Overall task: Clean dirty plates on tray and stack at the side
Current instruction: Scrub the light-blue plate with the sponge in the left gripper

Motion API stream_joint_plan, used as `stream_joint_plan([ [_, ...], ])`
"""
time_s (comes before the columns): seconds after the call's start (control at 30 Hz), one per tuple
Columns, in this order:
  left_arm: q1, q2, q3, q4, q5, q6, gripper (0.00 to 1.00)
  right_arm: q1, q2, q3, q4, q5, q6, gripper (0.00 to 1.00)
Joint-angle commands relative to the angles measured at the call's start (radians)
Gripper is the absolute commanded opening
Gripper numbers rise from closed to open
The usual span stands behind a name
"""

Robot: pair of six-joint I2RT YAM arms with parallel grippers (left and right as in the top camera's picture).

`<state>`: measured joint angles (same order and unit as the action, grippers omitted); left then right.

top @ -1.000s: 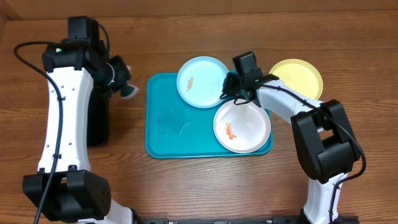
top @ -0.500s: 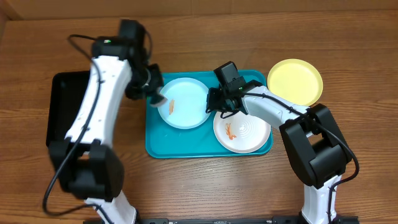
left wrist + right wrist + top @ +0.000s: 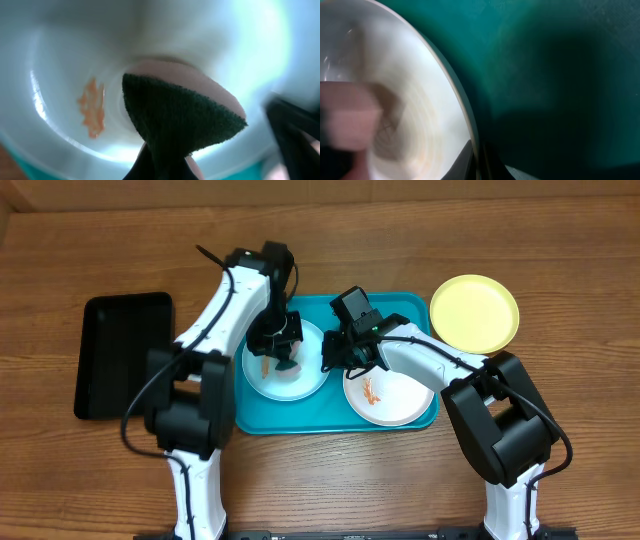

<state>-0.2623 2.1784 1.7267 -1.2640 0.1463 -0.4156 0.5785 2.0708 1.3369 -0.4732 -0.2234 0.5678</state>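
Note:
The light blue plate (image 3: 262,382) lies on the left half of the turquoise tray (image 3: 300,420), with an orange smear (image 3: 91,107) left of its centre. My left gripper (image 3: 286,355) is shut on a dark green and pink sponge (image 3: 175,115) and presses it on this plate, just right of the smear. My right gripper (image 3: 328,360) is shut on the plate's right rim (image 3: 470,125). The white plate (image 3: 402,395), also smeared orange, lies on the tray's right half. The yellow-green plate (image 3: 474,313) lies on the table beyond the tray's right corner.
A black rectangular tray (image 3: 125,355) lies on the wooden table at the far left. Both arms reach over the turquoise tray, the left over its left part and the right over its middle, and stand close together.
My left arm swung from beside the black tray to the light blue plate and set the sponge on it. My right gripper dragged that plate left and nearer across the tray.

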Motion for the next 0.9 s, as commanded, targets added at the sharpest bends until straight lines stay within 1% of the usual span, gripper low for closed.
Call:
stream_joint_plan([
  [0.0,-0.002,0.064,0.002,-0.002,0.008,0.011,0.04,0.004,0.008,-0.006,-0.032,0.058,0.001,0.05],
  [0.1,0.0,0.097,0.002,0.02,0.001,0.012,0.04,0.003,0.008,-0.006,-0.038,0.073,0.0,0.05],
  [0.2,0.0,0.146,0.002,0.05,-0.077,0.012,0.04,0.003,0.008,-0.006,-0.035,0.073,0.001,0.05],
  [0.27,0.0,0.166,0.002,0.036,-0.173,0.012,0.04,0.003,0.008,-0.006,-0.035,0.073,0.001,0.05],
  [0.4,0.001,0.177,0.002,-0.02,-0.463,0.0,0.04,0.003,0.008,-0.006,-0.035,0.074,0.001,0.05],
  [0.5,0.001,0.177,0.002,-0.072,-0.688,-0.076,0.04,0.003,0.008,-0.006,-0.034,0.074,0.001,0.04],
  [0.57,0.001,0.177,0.003,-0.097,-0.764,-0.105,0.04,0.003,0.008,-0.006,-0.034,0.077,0.001,0.04],
  [0.63,0.001,0.177,0.006,-0.098,-0.75,-0.116,0.04,0.003,0.008,-0.006,-0.034,0.09,0.001,0.04],
  [0.73,0.001,0.177,0.006,-0.06,-0.642,-0.116,0.04,0.003,0.008,-0.006,-0.033,0.092,0.001,0.04],
  [0.8,0.001,0.177,0.006,-0.02,-0.52,-0.113,0.04,0.003,0.008,-0.006,-0.034,0.092,0.001,0.04],
  [0.87,0.001,0.177,0.006,0.036,-0.332,-0.086,0.04,0.003,0.008,-0.006,-0.034,0.092,0.002,0.04],
])
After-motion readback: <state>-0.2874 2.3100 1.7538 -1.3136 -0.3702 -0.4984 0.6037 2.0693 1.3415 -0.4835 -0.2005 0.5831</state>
